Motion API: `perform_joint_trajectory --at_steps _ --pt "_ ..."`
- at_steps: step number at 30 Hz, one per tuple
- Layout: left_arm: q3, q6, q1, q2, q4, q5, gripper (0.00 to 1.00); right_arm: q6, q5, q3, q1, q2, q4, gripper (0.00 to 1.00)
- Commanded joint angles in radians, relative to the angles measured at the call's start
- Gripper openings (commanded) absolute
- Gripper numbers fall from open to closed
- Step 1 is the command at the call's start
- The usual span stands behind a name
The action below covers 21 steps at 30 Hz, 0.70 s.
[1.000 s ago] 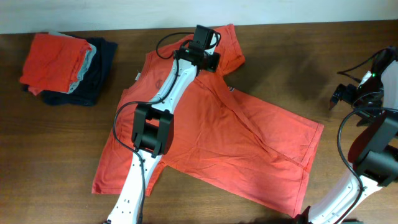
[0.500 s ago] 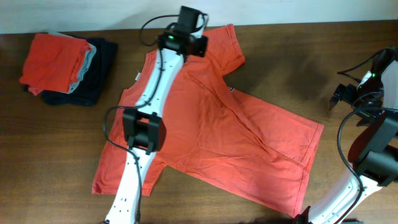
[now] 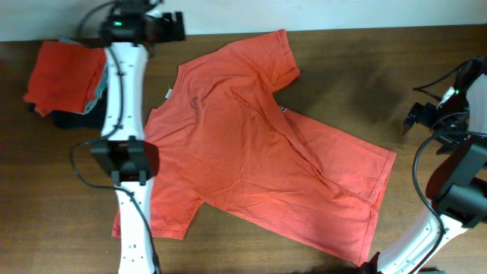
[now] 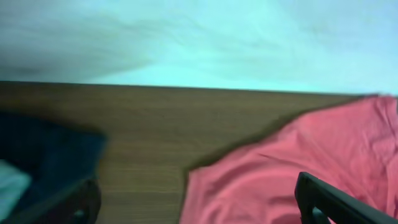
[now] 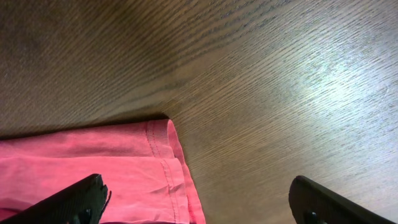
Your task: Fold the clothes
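At far left a folded orange-red shirt (image 3: 65, 72) tops a pile over a dark navy garment (image 3: 80, 119), parked clear of my working area. My left hand (image 3: 172, 27) hangs over the back edge of the bench (image 3: 342, 61), just off the collar end, fingers spread wide and empty. The open T-shirt (image 3: 259, 152) lies flat and slanted across the middle, not yet folded. My right hand (image 3: 421, 116), equally wide open and empty, waits off the hem corner, presumably ready to take it.
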Motion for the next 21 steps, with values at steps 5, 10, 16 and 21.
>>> perform_joint_trajectory --at_steps 5,10,16,21 --pt "0.007 -0.002 0.01 -0.02 -0.023 0.029 0.99 0.001 0.013 -0.002 -0.004 0.003 -0.001 0.98" --pt "0.007 -0.002 0.008 -0.02 -0.023 0.029 0.99 0.001 0.013 -0.002 -0.004 0.003 -0.001 0.98" --pt "0.007 -0.002 0.008 -0.02 -0.023 0.029 0.99 0.001 0.013 -0.002 -0.004 0.003 -0.001 0.98" --pt "0.007 -0.002 0.008 -0.02 -0.023 0.029 0.99 0.001 0.013 -0.002 -0.004 0.003 -0.001 0.98"
